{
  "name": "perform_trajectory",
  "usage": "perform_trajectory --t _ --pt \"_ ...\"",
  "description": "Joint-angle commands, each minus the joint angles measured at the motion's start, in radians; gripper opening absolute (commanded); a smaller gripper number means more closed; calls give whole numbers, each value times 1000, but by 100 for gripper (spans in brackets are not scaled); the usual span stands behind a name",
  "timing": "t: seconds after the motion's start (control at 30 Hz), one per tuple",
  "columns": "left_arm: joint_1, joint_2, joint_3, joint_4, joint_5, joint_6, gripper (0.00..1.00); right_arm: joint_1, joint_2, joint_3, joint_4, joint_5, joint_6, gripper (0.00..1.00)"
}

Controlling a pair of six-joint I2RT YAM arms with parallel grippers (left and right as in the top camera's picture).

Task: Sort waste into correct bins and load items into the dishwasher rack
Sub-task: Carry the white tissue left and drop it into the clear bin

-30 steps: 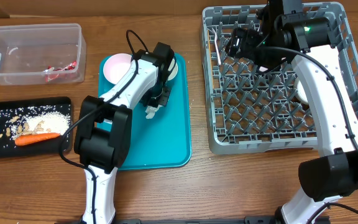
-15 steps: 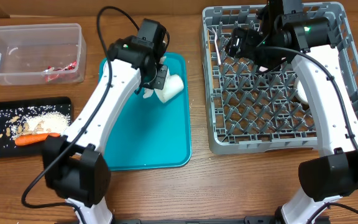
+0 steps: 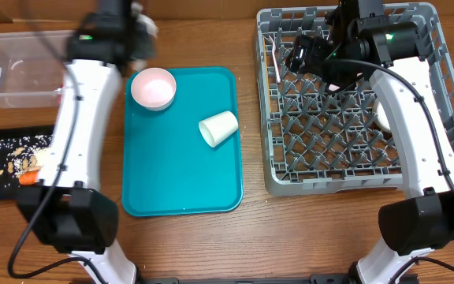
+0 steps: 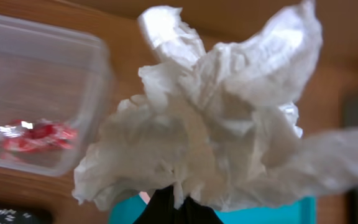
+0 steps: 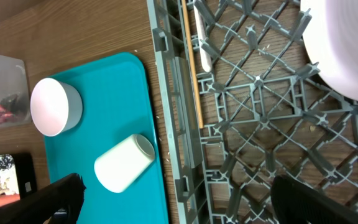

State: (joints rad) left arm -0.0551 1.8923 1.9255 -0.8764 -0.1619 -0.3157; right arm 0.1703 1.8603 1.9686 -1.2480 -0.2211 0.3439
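Note:
My left gripper point(image 4: 178, 200) is shut on a crumpled white tissue point(image 4: 216, 118) that fills most of the left wrist view. It hangs beside the near edge of the clear tub point(image 4: 42, 68), in which a red wrapper point(image 4: 36, 134) lies. Overhead, the left gripper point(image 3: 131, 28) is at the back, between the tub point(image 3: 18, 67) and the teal tray point(image 3: 181, 181). A small white bowl point(image 3: 153, 87) stands on that tray and a white cup point(image 3: 218, 128) lies there on its side. My right gripper point(image 5: 178, 183) hangs open over the grey rack's point(image 3: 448, 142) left wall.
The black tray point(image 3: 2, 158) holds rice, nuts and a carrot point(image 3: 28, 178), partly hidden under my left arm. A white dish point(image 5: 347, 50) rests in the rack, and a thin wooden stick point(image 5: 190, 62) lies along the rack's left edge.
My left arm rose from the teal tray and swung back-left toward the clear tub with the tissue. The cup was left on its side and the bowl is uncovered. The right arm stayed still.

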Motion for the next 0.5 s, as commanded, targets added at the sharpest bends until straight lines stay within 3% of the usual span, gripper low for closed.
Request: perform_trajectory --t 0.0,0.17,0.23,0.3,0.33,0.37,0.47 --pt "119 11 13 78 -28 -95 6 -1 -1 -4 6 4 5 100" --pt "237 77 14 206 -28 -63 8 -1 -1 -4 6 4 5 100" --pt "271 114 14 233 -27 -62 18 -1 -1 -4 6 4 5 100" --pt "300 152 14 266 -28 -23 43 -1 -1 -4 6 4 5 100" --pt "311 166 14 278 -28 11 67 -1 -1 -4 6 4 5 100" --pt "319 179 14 286 -29 48 100 -1 -1 -4 6 4 5 100" --pt "338 185 17 285 -69 145 100 -1 -1 -4 6 4 5 100"
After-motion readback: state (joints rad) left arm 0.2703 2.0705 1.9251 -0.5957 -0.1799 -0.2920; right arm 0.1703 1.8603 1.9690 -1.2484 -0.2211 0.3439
